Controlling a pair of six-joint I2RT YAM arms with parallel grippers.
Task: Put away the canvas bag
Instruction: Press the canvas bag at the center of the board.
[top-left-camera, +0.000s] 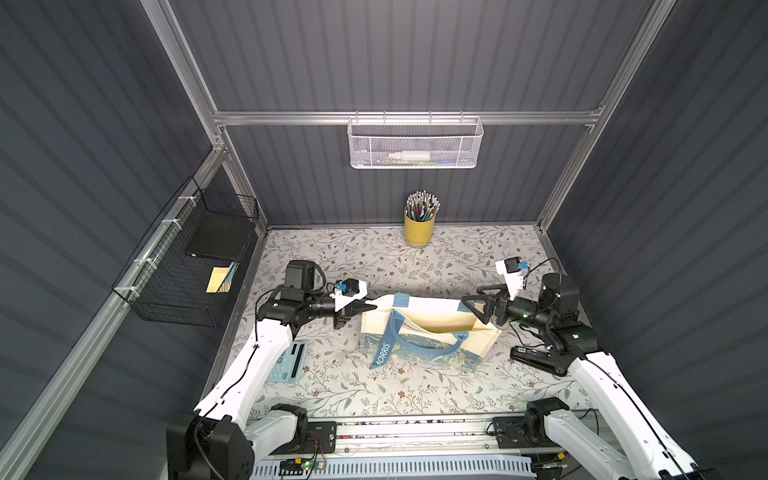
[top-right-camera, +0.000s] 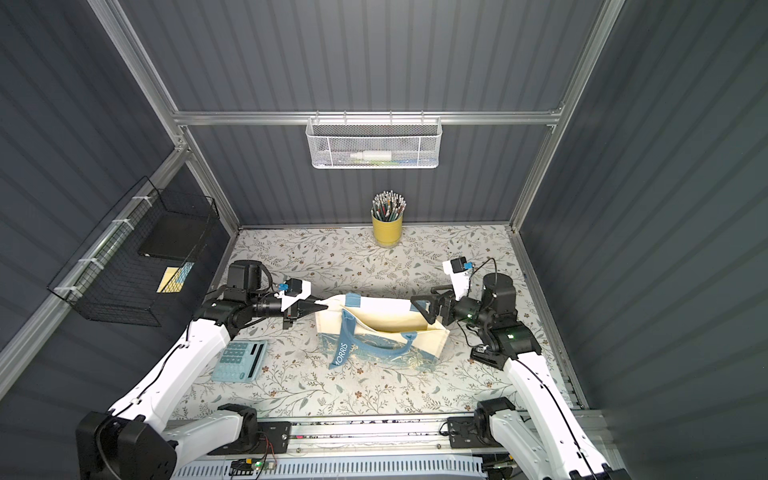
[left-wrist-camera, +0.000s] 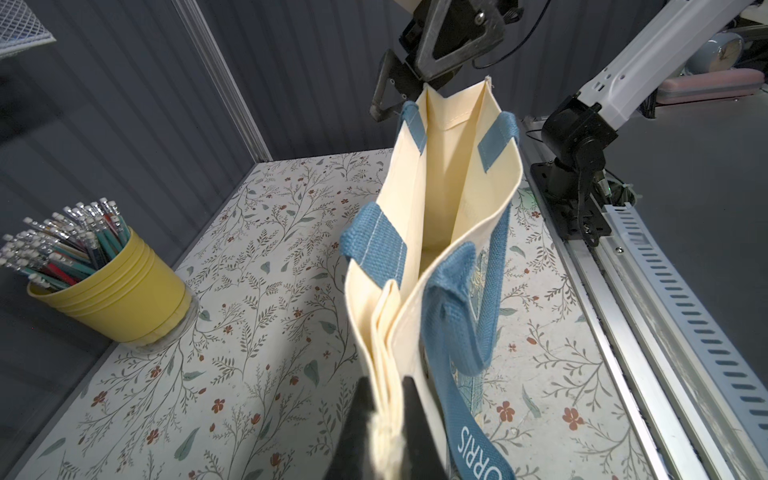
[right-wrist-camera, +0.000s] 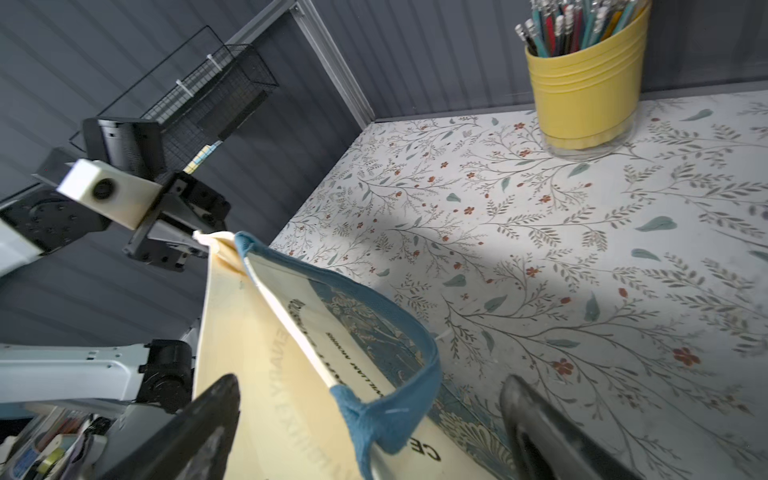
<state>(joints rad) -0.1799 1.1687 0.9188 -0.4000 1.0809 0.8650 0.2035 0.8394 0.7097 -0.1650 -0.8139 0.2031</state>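
**White robot arms (top-left-camera: 249, 365) are flanking a cream canvas bag (top-left-camera: 436, 319) at mid-tabletop (top-left-camera: 374, 390)**

Rising from the front edge of the floral-patterned tabletop, the left arm and the right arm (top-left-camera: 602, 374) are leaning toward each other over the middle. Between them the canvas bag is standing on its base, about midway between the left and right edges. A blue-and-gold floral band is running along its bottom, and its mouth is gaping upward in both top views (top-right-camera: 386, 318).

The left fingers (left-wrist-camera: 355, 432) are clamping tight on the gathered cream cloth at the end of the rim nearer the left edge. The right fingers (right-wrist-camera: 195, 428) are standing spread wide at the opposite end of the rim, gripping nothing. In the right wrist view the bag's front panel and a handle root are lying between them, and I cannot tell whether either finger is touching the cloth. One light-blue strap handle (top-left-camera: 384, 347), lettered "MORRIS" in white, is drooping over the side facing the front edge.

A yellow ribbed cup full of pencils (top-left-camera: 419, 232) is sitting at the middle of the rear edge. A teal desk calculator (top-right-camera: 241, 360) is lying near the left edge beside the left arm, well apart from the bag. A black stapler (top-left-camera: 530, 354) is lying near the right edge beneath the right arm.

A white mesh basket (top-left-camera: 365, 141) is hanging on the back wall with a white bottle (top-left-camera: 409, 156) lying inside on its side. A black wire basket (top-left-camera: 174, 309) is hanging on the left wall.
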